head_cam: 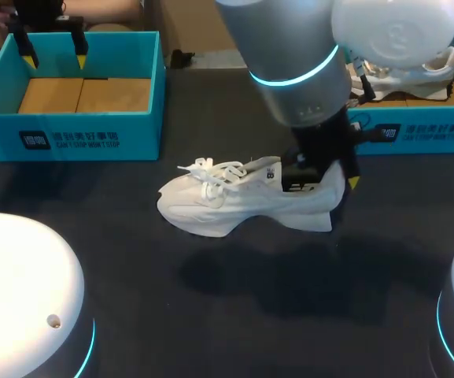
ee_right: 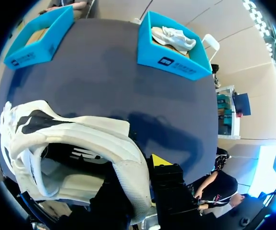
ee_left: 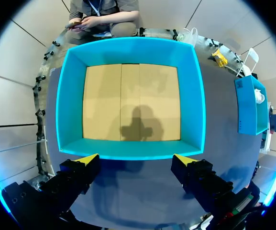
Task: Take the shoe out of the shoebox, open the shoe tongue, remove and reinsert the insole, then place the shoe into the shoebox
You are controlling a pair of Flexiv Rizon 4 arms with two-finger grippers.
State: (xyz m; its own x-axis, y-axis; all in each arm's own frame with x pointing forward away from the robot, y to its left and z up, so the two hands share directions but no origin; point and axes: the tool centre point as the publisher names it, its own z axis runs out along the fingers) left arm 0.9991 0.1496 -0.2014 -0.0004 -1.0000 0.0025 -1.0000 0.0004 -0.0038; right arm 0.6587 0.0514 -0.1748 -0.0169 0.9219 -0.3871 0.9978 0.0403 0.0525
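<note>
Shoe (head_cam: 227,201): centre of frame, toe pointing left
Right pincer (ee_right: 135,175): closed on the Shoe's heel collar; one finger inside
Left pincer (ee_left: 135,160): wide open, empty; above the upper-left box (head_cam: 77,138)

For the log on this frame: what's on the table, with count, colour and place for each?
shoe: one, white, held above the middle of the table, laces loose
second shoe: one, white, inside the right box
left box: one, teal with a cardboard floor, far left of the table, nothing in it
right box: one, teal, far right of the table
table: one, dark
left gripper: open, above the left box, holding nothing
right gripper: shut on the heel of the shoe
</note>
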